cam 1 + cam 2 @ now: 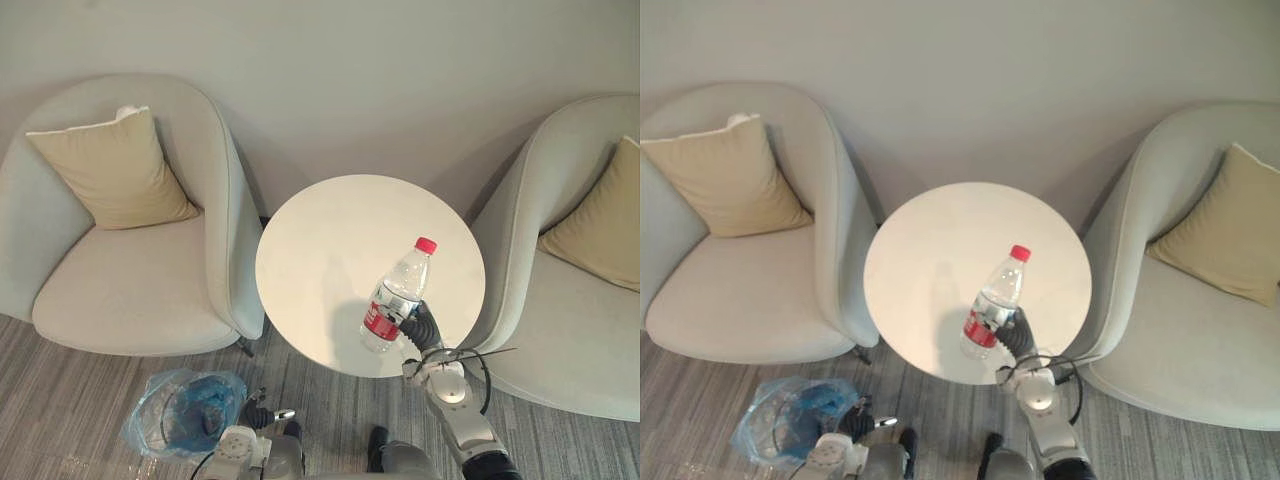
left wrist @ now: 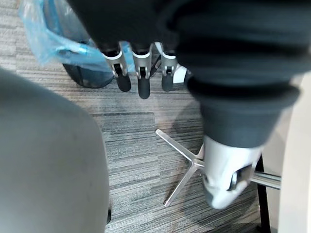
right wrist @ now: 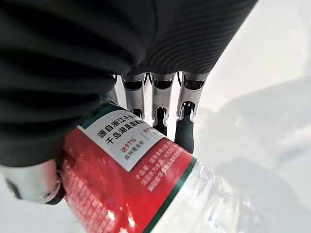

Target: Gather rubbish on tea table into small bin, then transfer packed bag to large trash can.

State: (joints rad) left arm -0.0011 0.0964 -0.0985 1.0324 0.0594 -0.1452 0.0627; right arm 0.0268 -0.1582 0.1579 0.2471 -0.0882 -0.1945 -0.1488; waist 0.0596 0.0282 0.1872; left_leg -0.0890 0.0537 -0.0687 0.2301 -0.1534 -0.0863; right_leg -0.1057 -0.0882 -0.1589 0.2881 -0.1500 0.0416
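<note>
Right wrist view shows the right hand (image 3: 160,104) curled round the red label of the bottle (image 3: 141,189), gripping it firmly. Seen from the head, the bottle leans over the near rim of the round white worktop (image 1: 330,235), cap toward the upper right. The small bin (image 1: 215,395) sits on the carpet at lower left, well apart, just beside the left hand (image 2: 140,73), which hangs straight-fingered and empty. Cushioned armchairs (image 1: 130,280) flank the worktop against a plain wall.
</note>
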